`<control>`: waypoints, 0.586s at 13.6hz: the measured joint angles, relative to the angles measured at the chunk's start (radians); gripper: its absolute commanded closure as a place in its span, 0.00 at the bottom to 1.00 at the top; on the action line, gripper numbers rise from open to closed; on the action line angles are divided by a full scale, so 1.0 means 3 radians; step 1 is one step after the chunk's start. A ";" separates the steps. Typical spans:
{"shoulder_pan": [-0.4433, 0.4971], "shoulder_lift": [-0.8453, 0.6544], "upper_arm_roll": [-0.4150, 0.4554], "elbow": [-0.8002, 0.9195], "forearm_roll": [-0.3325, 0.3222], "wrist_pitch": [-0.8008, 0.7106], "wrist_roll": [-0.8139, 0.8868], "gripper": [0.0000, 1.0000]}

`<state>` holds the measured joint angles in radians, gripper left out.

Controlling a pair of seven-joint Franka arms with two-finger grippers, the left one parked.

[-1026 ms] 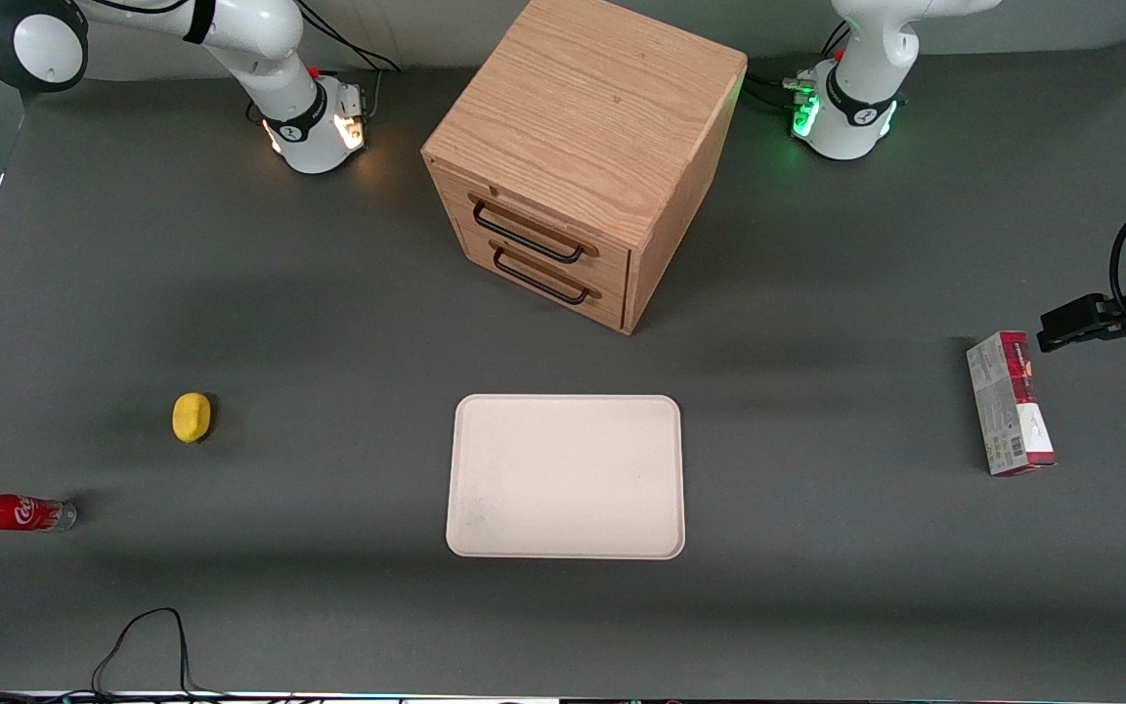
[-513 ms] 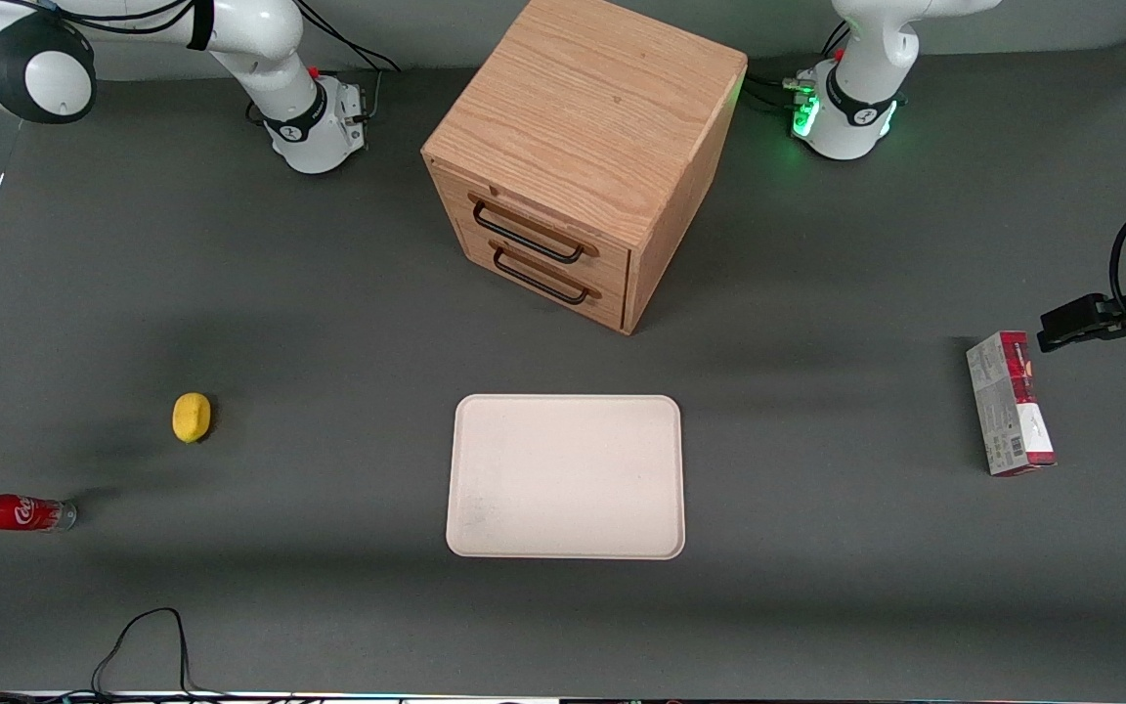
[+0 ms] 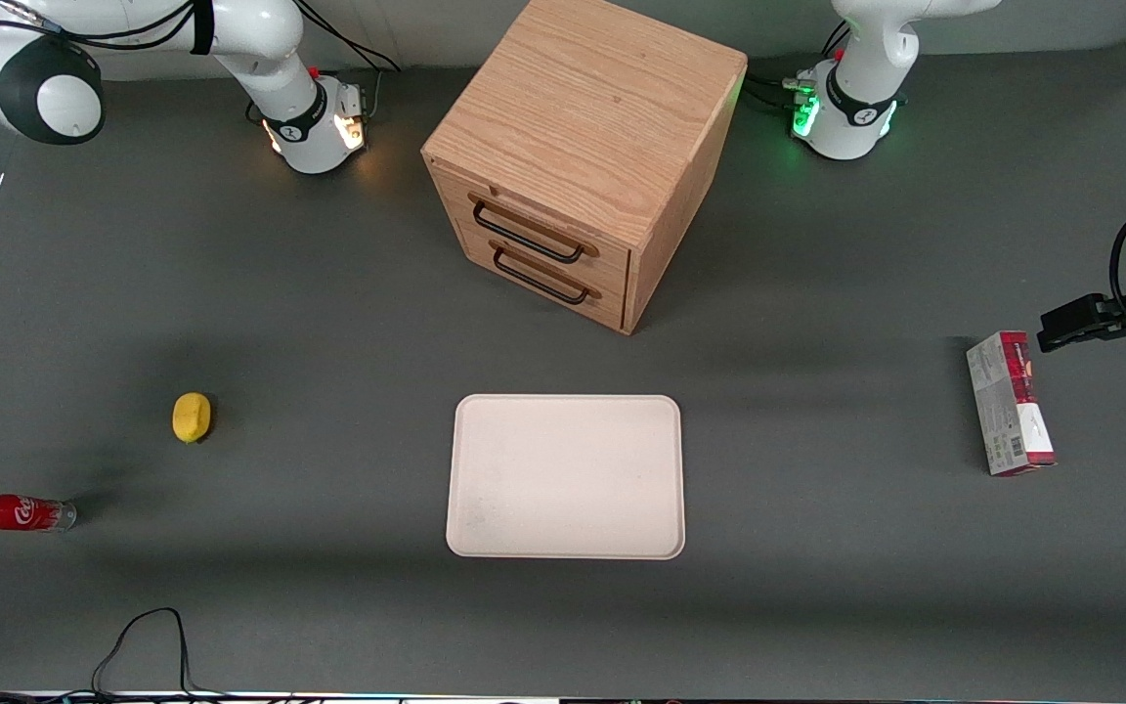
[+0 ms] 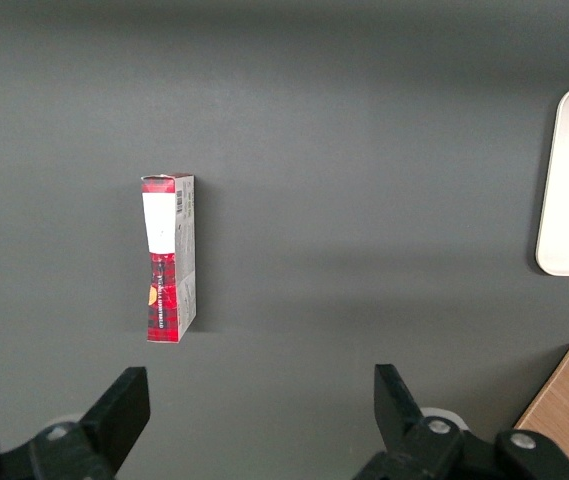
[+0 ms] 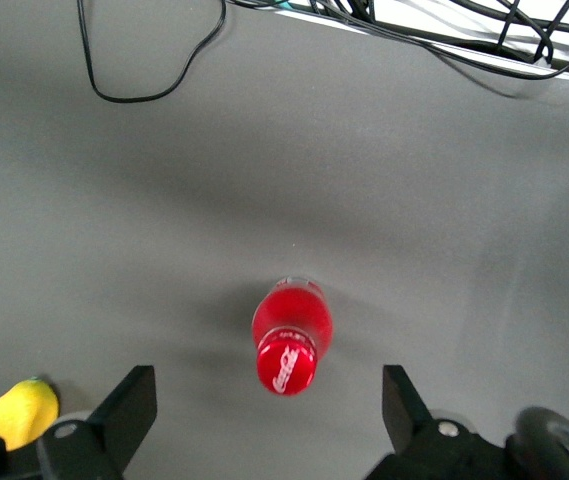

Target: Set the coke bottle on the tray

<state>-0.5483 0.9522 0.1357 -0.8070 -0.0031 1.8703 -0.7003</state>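
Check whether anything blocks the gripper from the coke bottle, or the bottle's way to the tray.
Nothing visible does. The open gripper hangs directly above the coke bottle lying on its side. Bare table lies between it and the tray.

Red cap, red label with white script on coke bottle (image 5: 289, 338). Cream-white tray (image 3: 565, 476). Yellow lemon (image 3: 192, 417). Red-and-grey carton (image 3: 1010, 403) with white panel. Light oak-grain drawer cabinet (image 3: 578, 156), black handles. Dark grey table (image 3: 817, 548). Black gripper (image 5: 264, 415) fingers (image 5: 129, 405).
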 measured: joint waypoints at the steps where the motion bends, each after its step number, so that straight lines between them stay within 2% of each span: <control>1: 0.0001 0.0026 0.0002 0.0000 0.0000 0.0050 -0.0005 0.00; 8: 0.0025 0.0147 0.0007 0.0001 0.0000 0.0198 -0.0031 0.00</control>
<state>-0.5408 0.9963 0.1377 -0.8068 -0.0031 1.9298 -0.7097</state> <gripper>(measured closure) 0.000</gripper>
